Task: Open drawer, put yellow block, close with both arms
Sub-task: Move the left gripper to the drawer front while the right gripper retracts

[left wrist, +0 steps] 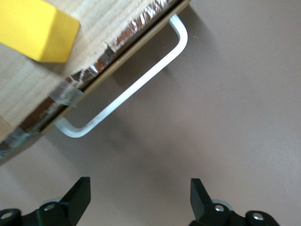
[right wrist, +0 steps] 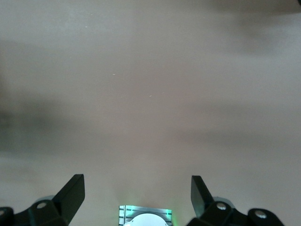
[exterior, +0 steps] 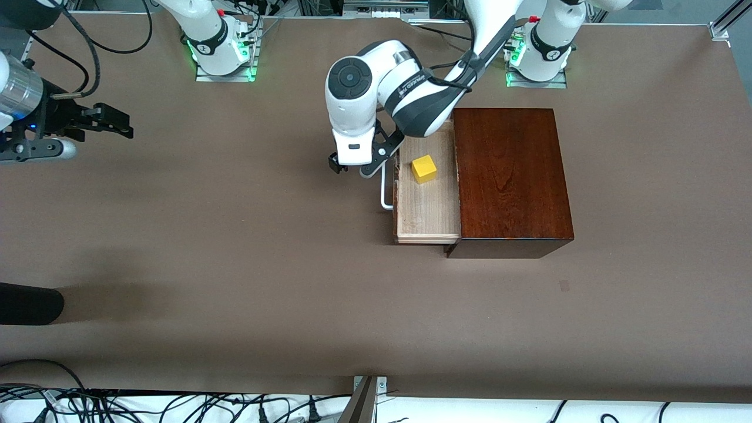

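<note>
The drawer (exterior: pixel 427 205) stands open with the yellow block (exterior: pixel 423 169) inside (two steps done); closing remains. The left gripper (exterior: pixel 351 168), jaws wide and empty, sits beside the handle (left wrist: pixel 127 92); the right gripper (exterior: pixel 108 120) waits over the table (exterior: pixel 235 264), jaws wide and empty.

Even overhead light, soft shadows; right wrist view looks blurry.

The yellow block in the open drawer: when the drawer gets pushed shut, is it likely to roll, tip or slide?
The yellow block looks like a flat-faced cube, so rolling seems unlikely. It is as wide as it is tall, so it probably will not tip. It rests loose on the smooth pale floor of the drawer, so a sharp push might slide it slightly.
</note>
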`<state>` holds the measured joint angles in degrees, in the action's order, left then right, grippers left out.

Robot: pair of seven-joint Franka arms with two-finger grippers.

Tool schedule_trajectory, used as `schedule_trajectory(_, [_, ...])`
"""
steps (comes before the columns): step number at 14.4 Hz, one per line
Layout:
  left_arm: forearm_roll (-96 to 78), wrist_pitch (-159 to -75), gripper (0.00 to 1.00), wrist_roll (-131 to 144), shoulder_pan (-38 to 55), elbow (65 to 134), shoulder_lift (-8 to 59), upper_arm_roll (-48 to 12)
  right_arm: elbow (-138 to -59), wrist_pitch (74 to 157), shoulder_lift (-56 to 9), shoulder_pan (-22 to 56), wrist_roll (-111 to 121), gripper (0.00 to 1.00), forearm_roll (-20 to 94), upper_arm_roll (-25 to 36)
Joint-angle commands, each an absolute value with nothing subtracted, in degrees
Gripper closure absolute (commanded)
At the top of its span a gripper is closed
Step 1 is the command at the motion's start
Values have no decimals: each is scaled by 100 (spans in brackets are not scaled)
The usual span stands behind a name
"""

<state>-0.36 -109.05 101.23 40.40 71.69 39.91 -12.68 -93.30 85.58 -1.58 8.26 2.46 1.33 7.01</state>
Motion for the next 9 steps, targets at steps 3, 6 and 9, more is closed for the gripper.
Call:
schedule_trajectory(3, [88, -10995, 94, 10301, 4166, 6970, 4236, -1204, -9404, 8649, -97, 765, 264, 0, 185, 677])
schedule_trajectory(6, [105, -10995, 100, 10310, 4149, 7154, 4271, -1178, -9369, 8631, -149, 756, 343, 0, 211, 686])
schedule_trajectory(9, [97, -10960, 100, 10441, 4131, 7268, 4263, -1038, -9299, 8613, -158, 747, 264, 0, 220, 703])
